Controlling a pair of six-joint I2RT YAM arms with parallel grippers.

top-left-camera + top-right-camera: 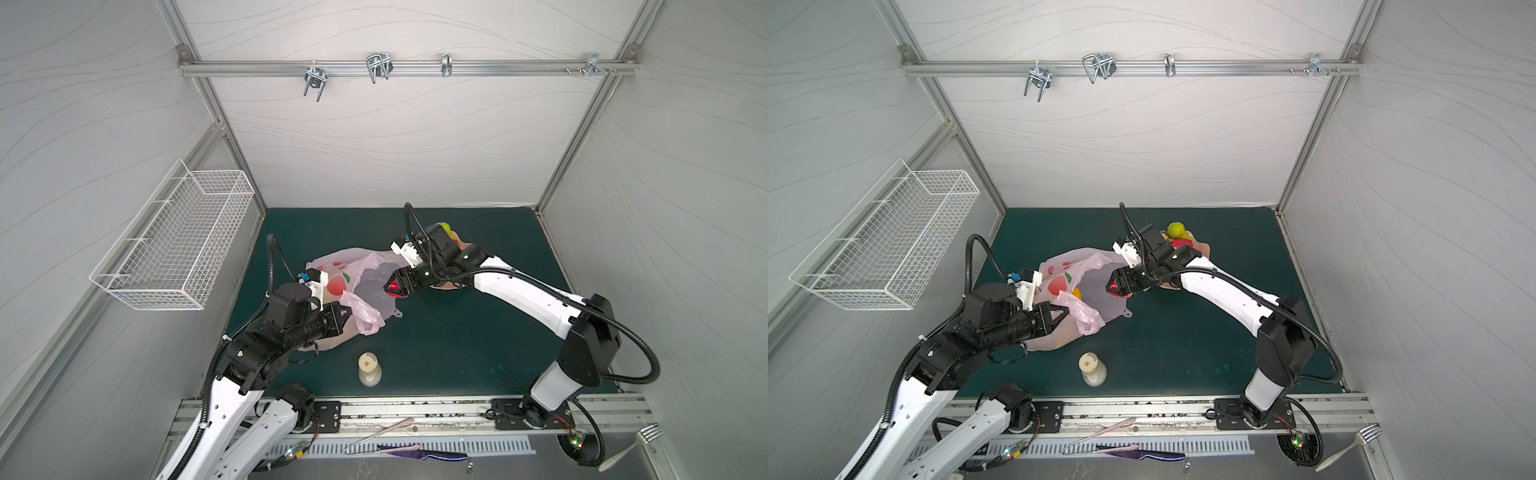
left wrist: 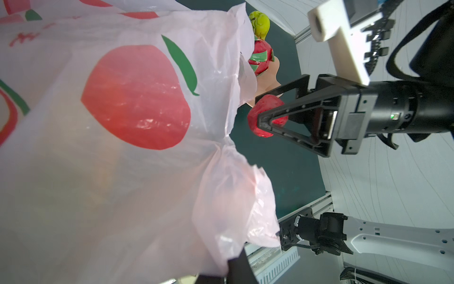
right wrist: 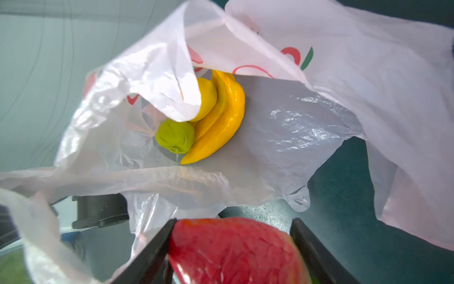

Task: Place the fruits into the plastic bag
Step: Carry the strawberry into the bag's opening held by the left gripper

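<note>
The pink plastic bag lies left of centre on the green mat, its mouth facing right. My left gripper is shut on the bag's near rim and holds it up. Inside the bag lie yellow bananas, a lemon and a green pear. At the bag's mouth, my right gripper is shut on a red fruit. Behind the right arm, a peach dish holds another green pear and a red fruit.
A cream bottle stands on the mat near the front edge, below the bag. A white wire basket hangs on the left wall. A fork and a knife lie on the front ledge. Metal hooks hang from the rear rail.
</note>
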